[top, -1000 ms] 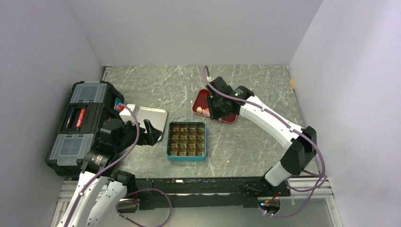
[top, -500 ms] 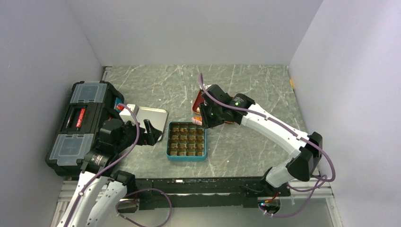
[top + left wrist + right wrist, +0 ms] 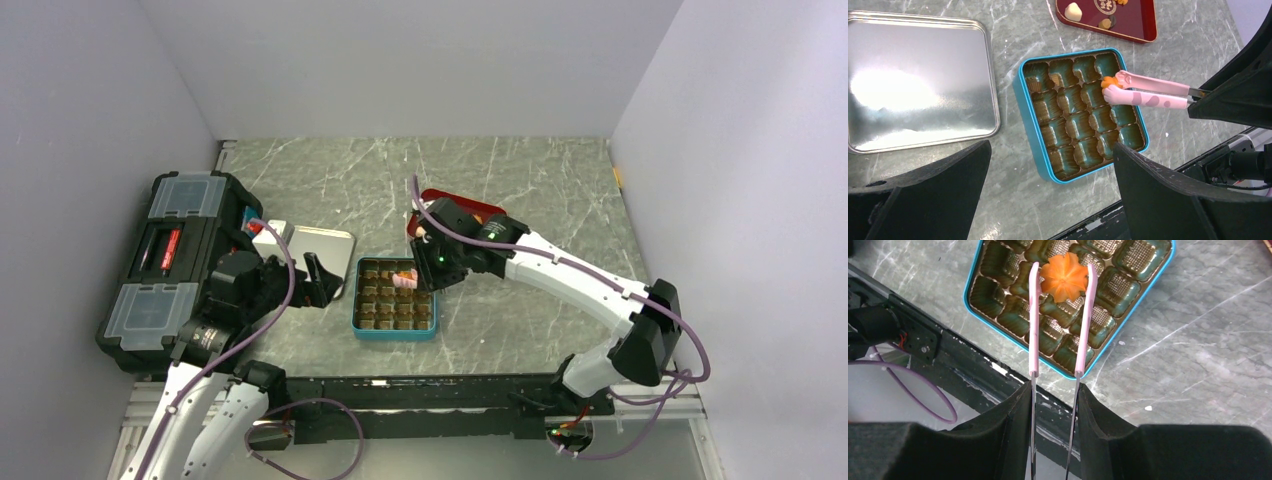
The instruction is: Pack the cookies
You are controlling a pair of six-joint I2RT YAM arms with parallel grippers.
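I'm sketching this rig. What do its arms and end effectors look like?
The left arm and right arm have white links, black joints and a loose purple cable each. The left end effector and right end effector are black, with two broad wedge-shaped fingers. A green light shows at the right wrist.

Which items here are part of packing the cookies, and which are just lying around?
In the job: orange flower cookie, pink tongs in the right pincer, teal tin, red tray with cream cookie.
Lying about: tin lid, black toolbox; left pincer open, idle.
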